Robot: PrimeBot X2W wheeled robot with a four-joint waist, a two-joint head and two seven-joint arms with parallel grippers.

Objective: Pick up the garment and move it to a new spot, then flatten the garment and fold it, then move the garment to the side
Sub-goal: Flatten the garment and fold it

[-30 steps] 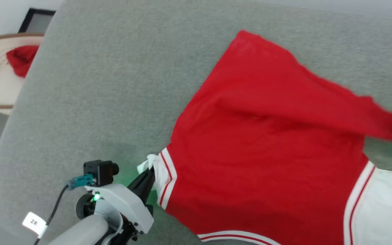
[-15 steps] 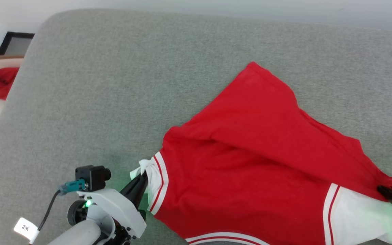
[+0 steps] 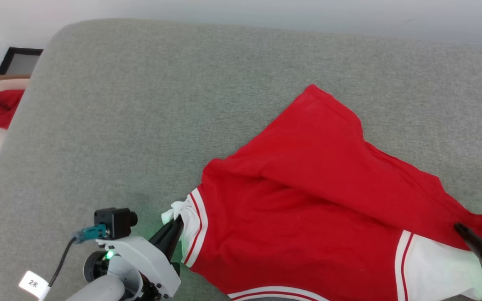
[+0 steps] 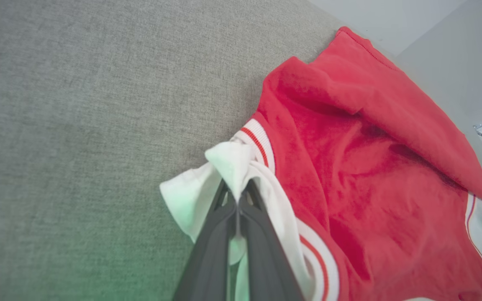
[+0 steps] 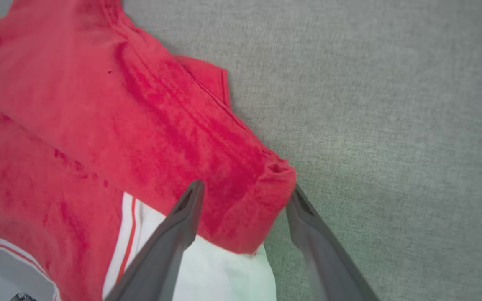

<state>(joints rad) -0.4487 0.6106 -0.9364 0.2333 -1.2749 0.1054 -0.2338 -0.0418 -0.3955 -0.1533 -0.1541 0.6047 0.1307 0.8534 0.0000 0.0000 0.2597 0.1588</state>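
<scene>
- The left gripper (image 3: 177,223) has its two dark fingers pressed together on the white sleeve of the red jersey (image 3: 308,209). I judge this keeps that corner anchored for the fold.
- The right gripper (image 5: 245,189) has its jaws wide, one finger on each side of a folded-over red corner, not pinching it.
- The jersey lies on the grey woven cushion (image 3: 140,125), toward the robot's right. A red flap is laid diagonally over its body. The plain red face is up, with striped trim at the sides.
</scene>
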